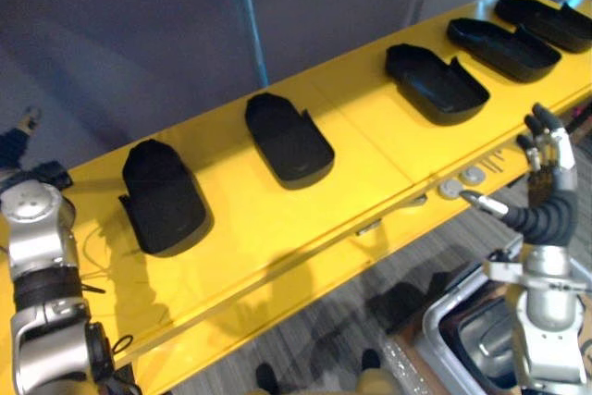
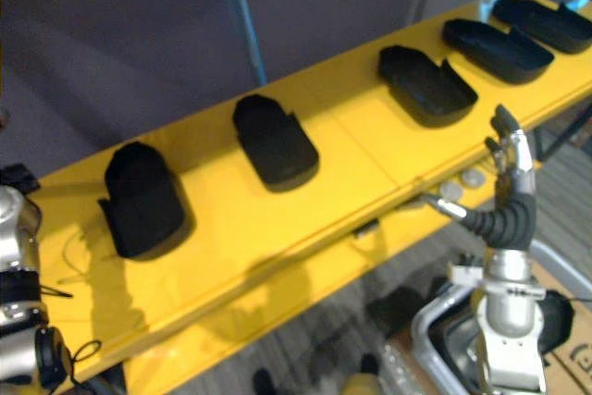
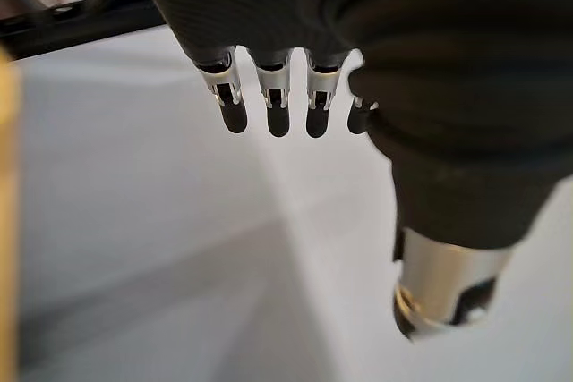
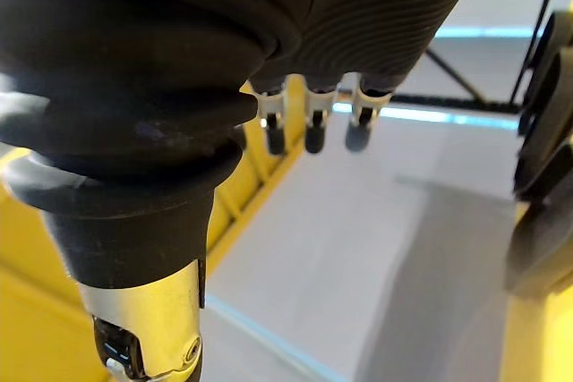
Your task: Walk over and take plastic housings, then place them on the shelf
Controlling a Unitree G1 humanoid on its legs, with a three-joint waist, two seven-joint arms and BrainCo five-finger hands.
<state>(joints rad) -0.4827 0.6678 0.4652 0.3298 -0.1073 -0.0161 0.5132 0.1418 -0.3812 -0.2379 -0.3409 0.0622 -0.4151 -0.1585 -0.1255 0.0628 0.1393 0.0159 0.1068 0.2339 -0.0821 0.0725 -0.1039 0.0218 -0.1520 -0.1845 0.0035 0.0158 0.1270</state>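
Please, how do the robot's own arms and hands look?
The left arm and right arm are silver-grey metal. The left hand and right hand have silver fingers with dark tips, and a dark ribbed cover at the wrist.

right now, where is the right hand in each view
left eye view: right hand at the right edge, raised by the yellow shelf's front.
right eye view: hand right of centre, same spot.
right wrist view: its fingers hang mid-picture under the dark cover.
left wrist view: left hand instead.
shared landmark: the row of black housings.
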